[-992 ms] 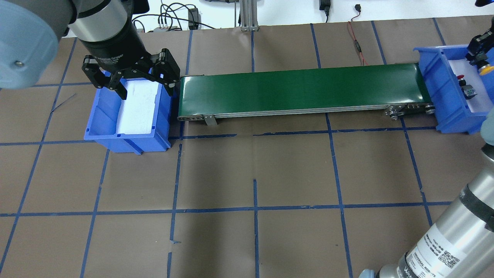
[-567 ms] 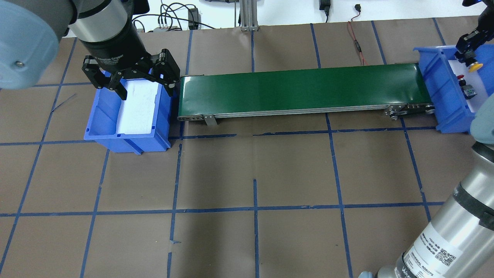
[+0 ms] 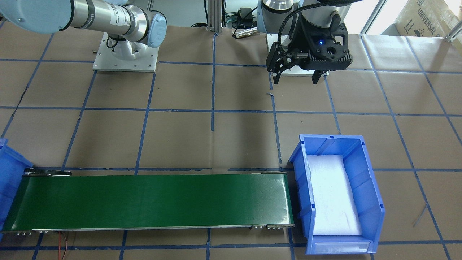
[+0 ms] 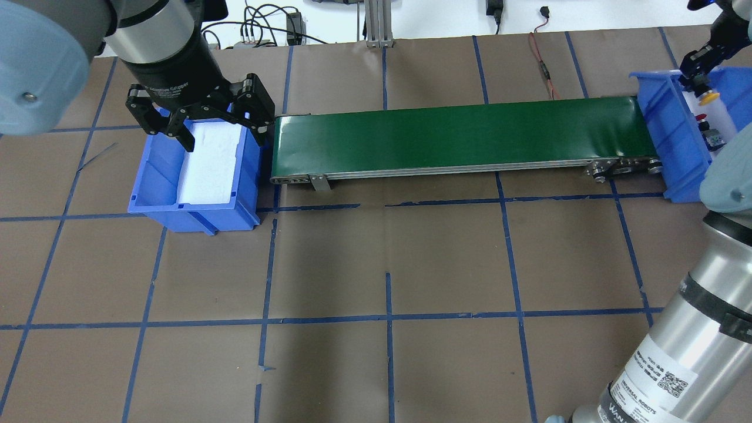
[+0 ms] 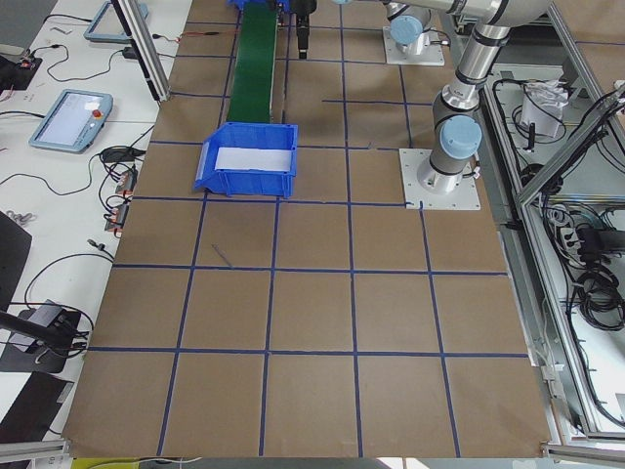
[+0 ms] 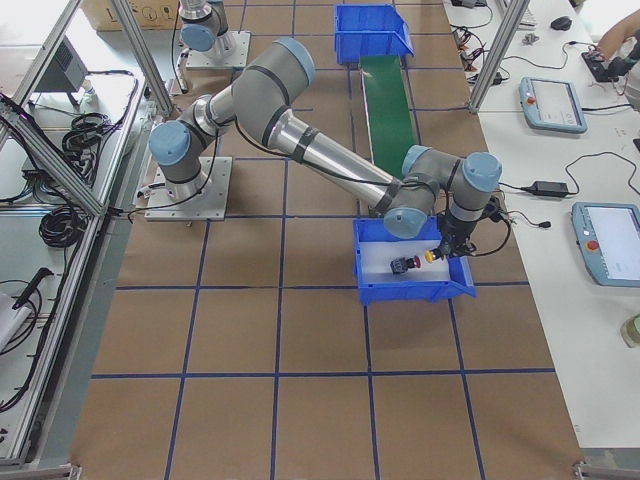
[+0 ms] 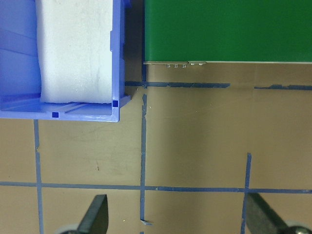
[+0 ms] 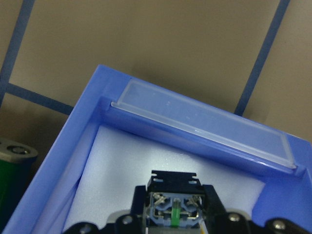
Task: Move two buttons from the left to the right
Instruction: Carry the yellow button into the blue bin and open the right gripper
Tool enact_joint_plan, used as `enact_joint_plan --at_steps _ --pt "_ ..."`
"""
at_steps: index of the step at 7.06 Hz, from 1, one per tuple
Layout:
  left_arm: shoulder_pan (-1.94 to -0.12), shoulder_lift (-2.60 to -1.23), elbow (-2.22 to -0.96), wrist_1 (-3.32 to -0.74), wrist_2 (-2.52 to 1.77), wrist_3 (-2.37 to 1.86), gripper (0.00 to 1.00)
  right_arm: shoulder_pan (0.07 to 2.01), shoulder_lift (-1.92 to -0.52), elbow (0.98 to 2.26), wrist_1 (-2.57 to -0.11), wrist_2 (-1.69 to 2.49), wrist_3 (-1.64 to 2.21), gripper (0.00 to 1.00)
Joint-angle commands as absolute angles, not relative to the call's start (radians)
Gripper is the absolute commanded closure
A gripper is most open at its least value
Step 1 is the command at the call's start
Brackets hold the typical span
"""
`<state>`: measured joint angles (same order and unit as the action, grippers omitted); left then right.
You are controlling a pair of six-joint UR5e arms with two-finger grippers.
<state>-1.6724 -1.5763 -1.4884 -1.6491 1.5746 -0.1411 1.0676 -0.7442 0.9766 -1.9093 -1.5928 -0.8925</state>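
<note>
Brown paper crossed by blue tape lines covers the table (image 4: pixel 388 252), with aluminium frame posts at its edges and a white bench carrying teach pendants along the far edge.

The yellow button (image 4: pixel 711 98) hangs cap-down over the right bin (image 4: pixel 661 117), clear of the foam inside. The right gripper (image 4: pixel 700 82) is closed on its contact block, which the wrist view shows clamped between the fingers. The red button (image 4: pixel 702 120) lies on its side on the white foam in the same bin, just beside the yellow one in the overhead view.

That bin sits at the table's right edge, toward the far side. The green conveyor (image 4: pixel 458 132) runs from it along the far side to the left bin (image 4: pixel 194 214), which holds a white foam pad (image 4: pixel 208 170).

The left gripper (image 3: pixel 295 80) hangs raised above the table on the robot's side of the left bin, fingers spread wide and holding nothing.
</note>
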Motion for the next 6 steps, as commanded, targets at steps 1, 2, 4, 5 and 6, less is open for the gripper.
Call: enact_joint_plan --at_steps 1,2,4,5,6 --pt "-1.674 -1.577 -1.488 -1.649 1.575 -0.141 0.0 1.068 -0.738 0.977 -1.91 -1.592 -0.891 0.68" --pt "-1.675 -1.575 -1.488 -1.651 1.575 -0.141 0.0 1.068 -0.727 0.977 -1.91 -1.592 -0.891 0.29" --pt "-1.674 -1.575 -1.489 -1.649 1.578 -0.141 0.0 1.068 -0.727 0.977 -1.895 -1.597 -0.891 0.16" --pt "-1.675 -1.577 -1.489 -1.649 1.578 -0.141 0.0 1.066 -0.741 0.976 -1.893 -1.597 -0.891 0.14" --pt "-1.675 -1.575 -1.489 -1.651 1.578 -0.14 0.0 1.066 -0.774 0.976 -1.87 -1.595 -0.891 0.12"
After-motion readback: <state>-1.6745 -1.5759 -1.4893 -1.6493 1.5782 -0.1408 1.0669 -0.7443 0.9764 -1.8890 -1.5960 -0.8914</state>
